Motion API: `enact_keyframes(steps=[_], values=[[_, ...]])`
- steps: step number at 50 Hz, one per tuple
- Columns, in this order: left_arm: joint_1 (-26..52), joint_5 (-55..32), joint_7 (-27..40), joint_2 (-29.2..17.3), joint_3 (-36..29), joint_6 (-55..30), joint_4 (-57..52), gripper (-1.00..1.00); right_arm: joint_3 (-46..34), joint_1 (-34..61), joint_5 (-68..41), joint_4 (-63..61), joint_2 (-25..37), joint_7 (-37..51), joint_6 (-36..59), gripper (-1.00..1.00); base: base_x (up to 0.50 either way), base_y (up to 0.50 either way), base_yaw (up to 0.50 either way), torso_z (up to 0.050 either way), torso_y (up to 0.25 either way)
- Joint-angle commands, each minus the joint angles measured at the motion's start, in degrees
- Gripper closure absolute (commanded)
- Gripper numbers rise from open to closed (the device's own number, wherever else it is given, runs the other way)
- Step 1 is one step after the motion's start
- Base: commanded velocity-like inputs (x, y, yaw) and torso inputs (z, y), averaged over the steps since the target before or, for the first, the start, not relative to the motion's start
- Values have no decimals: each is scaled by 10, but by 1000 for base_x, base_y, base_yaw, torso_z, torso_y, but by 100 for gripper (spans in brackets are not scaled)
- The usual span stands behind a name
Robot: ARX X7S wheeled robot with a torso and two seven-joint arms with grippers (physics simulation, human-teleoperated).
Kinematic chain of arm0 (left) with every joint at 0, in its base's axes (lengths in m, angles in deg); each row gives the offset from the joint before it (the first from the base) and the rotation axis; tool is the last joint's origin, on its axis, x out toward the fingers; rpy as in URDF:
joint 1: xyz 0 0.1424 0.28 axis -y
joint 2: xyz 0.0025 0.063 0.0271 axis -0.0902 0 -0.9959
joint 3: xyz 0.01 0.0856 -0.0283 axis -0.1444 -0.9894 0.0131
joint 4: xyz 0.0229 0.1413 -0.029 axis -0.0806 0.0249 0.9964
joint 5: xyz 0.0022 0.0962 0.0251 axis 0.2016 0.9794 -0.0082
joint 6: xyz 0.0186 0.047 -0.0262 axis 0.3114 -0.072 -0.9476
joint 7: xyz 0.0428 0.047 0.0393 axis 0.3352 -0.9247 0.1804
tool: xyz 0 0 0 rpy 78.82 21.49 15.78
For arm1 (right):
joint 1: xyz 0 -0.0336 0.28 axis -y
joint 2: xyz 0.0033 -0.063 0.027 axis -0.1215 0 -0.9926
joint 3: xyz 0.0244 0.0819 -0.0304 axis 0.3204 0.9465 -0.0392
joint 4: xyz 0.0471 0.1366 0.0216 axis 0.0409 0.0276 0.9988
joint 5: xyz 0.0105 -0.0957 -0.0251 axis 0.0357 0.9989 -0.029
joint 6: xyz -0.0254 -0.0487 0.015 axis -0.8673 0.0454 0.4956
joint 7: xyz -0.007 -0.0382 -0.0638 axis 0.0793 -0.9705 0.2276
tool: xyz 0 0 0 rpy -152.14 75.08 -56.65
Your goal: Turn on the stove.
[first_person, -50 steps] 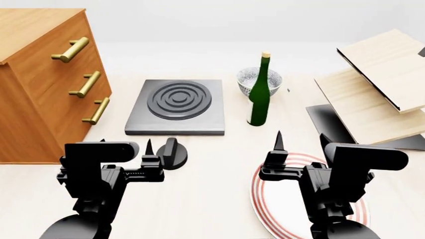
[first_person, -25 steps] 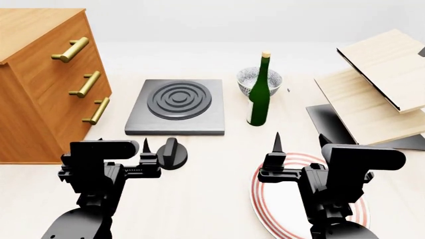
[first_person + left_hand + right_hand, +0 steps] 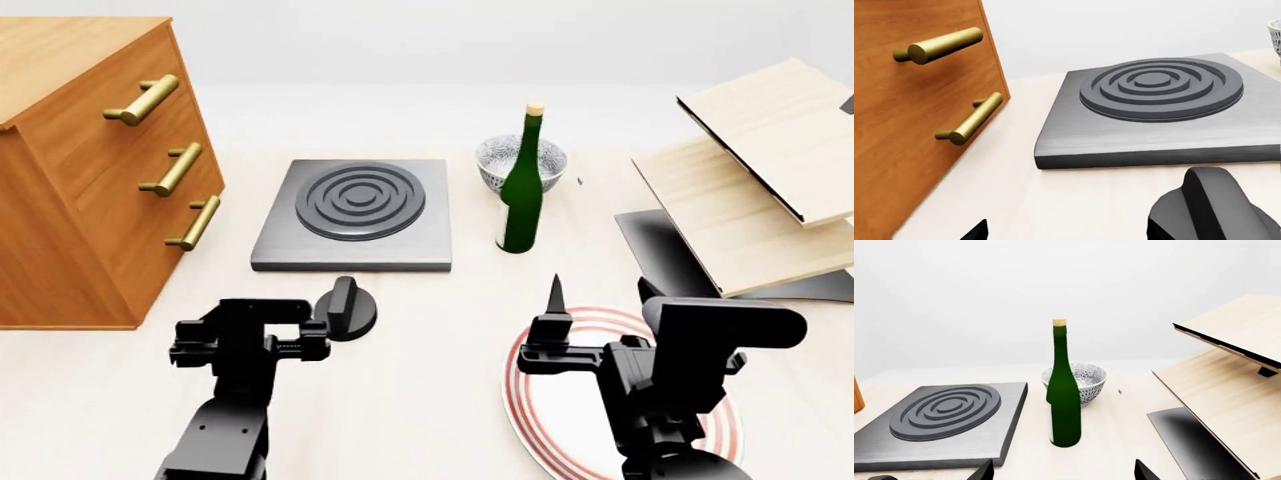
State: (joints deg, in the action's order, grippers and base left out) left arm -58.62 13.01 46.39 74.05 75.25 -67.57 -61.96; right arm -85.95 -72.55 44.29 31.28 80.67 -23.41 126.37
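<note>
Knob (image 3: 344,305), at stove's (image 3: 355,213) 6 o'clock: my left gripper (image 3: 310,335) beside it, fingers apart; straddle ridge squarely, then twist.

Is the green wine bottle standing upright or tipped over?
Upright. The green bottle stands on its base, neck and cork pointing straight up, right of the stove and in front of the patterned bowl.

Dark grey stove (image 3: 354,215), black knob (image 3: 344,308), green bottle (image 3: 522,190)

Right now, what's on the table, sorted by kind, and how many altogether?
Stove: 1
Knob: 1
Bottle: 1
Bowl: 1
Plate: 1
Drawer cabinet: 1
Wooden rack: 1
Total: 7
</note>
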Motion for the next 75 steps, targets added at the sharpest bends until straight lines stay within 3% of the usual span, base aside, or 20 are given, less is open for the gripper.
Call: enact_keyframes(steps=[1,37,40,46,53,57,63,75], values=[[38,15,7,11,-21,100,155,-100,-1,-6,-4,6,3,3,-9,-100,0,0,0,0,0],[125,6,-2,69,-86,176,323,-100,-4,-24,-11,12,16,11,-33,-100,0,0,0,0,0],[110,-3,-4,69,-99,151,277,-100,-3,-24,-12,11,17,12,-35,-100,0,0,0,0,0],[43,-23,-26,55,-123,47,79,-100,2,-26,-12,9,20,17,-39,-100,0,0,0,0,0],[-47,-92,-38,8,-106,-194,-306,-100,8,-26,-13,16,20,20,-46,-100,0,0,0,0,0],[-72,-118,-26,-14,-87,-284,-445,-100,4,-27,-15,16,20,21,-47,-100,0,0,0,0,0],[-79,-174,-16,-25,-30,-379,-543,-100,1,-26,-17,16,21,22,-46,-100,0,0,0,0,0],[-105,-196,1,-39,11,-411,-588,-100,-11,-26,-17,20,25,25,-46,-100,0,0,0,0,0]])
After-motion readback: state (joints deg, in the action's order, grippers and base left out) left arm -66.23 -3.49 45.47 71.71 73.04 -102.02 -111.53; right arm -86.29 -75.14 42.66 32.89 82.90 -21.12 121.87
